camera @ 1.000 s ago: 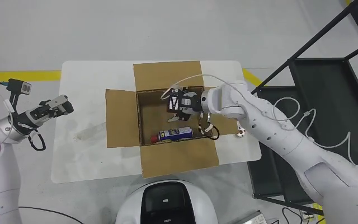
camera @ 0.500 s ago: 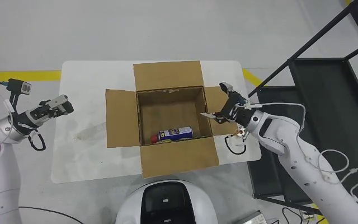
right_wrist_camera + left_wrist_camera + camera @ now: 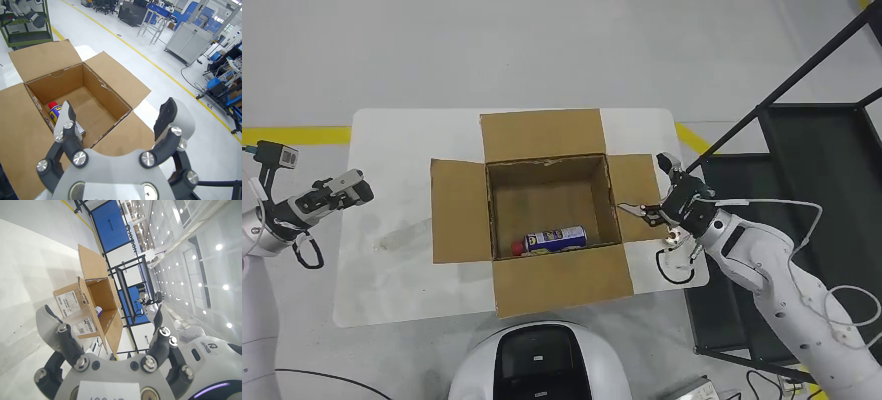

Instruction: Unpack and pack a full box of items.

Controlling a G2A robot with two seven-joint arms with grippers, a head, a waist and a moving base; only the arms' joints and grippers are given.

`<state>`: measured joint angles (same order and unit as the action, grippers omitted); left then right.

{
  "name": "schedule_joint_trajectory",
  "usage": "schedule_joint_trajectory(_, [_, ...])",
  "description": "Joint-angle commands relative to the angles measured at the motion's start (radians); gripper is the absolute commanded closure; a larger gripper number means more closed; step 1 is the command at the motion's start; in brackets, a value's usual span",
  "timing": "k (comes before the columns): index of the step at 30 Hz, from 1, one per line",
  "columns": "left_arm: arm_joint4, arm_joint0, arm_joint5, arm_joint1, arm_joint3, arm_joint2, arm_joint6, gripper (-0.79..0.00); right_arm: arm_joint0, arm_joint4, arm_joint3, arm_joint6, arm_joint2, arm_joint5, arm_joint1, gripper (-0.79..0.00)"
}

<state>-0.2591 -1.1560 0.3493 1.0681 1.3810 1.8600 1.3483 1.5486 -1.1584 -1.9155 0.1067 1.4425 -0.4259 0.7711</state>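
One second before, the right gripper [image 3: 644, 185] was down inside the box [image 3: 542, 130]. Then it pulled back out, and at this moment it hung above the box's side flap, just outside the opening. Its fingers were spread wide and held nothing.

The can [image 3: 555, 239] had not moved at all. It lay on its side on the box floor the whole time. So the gripper came out with empty fingers, and the can was left in the box. It was the only thing to be seen in there. If the robot was taking things out, one thing was left to get. If it was putting things in, the box was far from full.

From the right gripper [image 3: 117, 106], the can [image 3: 54, 110] lay ahead and lower down, past the box wall, partly hidden behind one finger. They were near but not touching.

The left gripper [image 3: 360, 188] had stayed where it was, at the left edge of the table [image 3: 392, 150]. Its fingers were spread too, with nothing between them. The can [image 3: 98, 310] lay well ahead of it, deep in the box [image 3: 92, 260].
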Motion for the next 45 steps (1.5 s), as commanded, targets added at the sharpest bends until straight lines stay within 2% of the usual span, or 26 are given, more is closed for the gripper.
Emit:
schedule_joint_trajectory(1, [0.0, 0.0, 0.0, 0.0, 0.0, 0.0, 0.0, -0.785, 0.002, 0.01, 0.002, 0.004, -0.001, 0.0, 0.001, -0.785])
schedule_joint_trajectory(6, [0.0, 0.0, 0.0, 0.0, 0.0, 0.0, 0.0, -0.785, 0.065, 0.175, 0.109, 0.036, 0.069, -0.063, 0.003, -0.785])
schedule_joint_trajectory(10, [0.0, 0.0, 0.0, 0.0, 0.0, 0.0, 0.0, -0.785, 0.154, 0.218, 0.22, 0.011, 0.148, -0.108, -0.002, -0.785])
schedule_joint_trajectory(18, [0.0, 0.0, 0.0, 0.0, 0.0, 0.0, 0.0, -0.785, 0.244, 0.259, 0.275, -0.163, 0.186, -0.105, -0.001, -0.785])
schedule_joint_trajectory(20, [0.0, 0.0, 0.0, 0.0, 0.0, 0.0, 0.0, -0.785, 0.242, 0.269, 0.271, -0.202, 0.191, -0.092, -0.001, -0.785])
schedule_joint_trajectory(32, [0.0, 0.0, 0.0, 0.0, 0.0, 0.0, 0.0, -0.785, 0.233, 0.28, 0.28, -0.231, 0.183, -0.078, 0.002, -0.785])
schedule_joint_trajectory(37, [0.0, 0.0, 0.0, 0.0, 0.0, 0.0, 0.0, -0.785, 0.172, 0.266, 0.379, -0.357, 0.128, -0.079, 0.007, -0.785])
schedule_joint_trajectory(45, [0.0, 0.0, 0.0, 0.0, 0.0, 0.0, 0.0, -0.785, 0.029, 0.305, 0.544, -0.406, -0.007, -0.085, 0.036, -0.785])
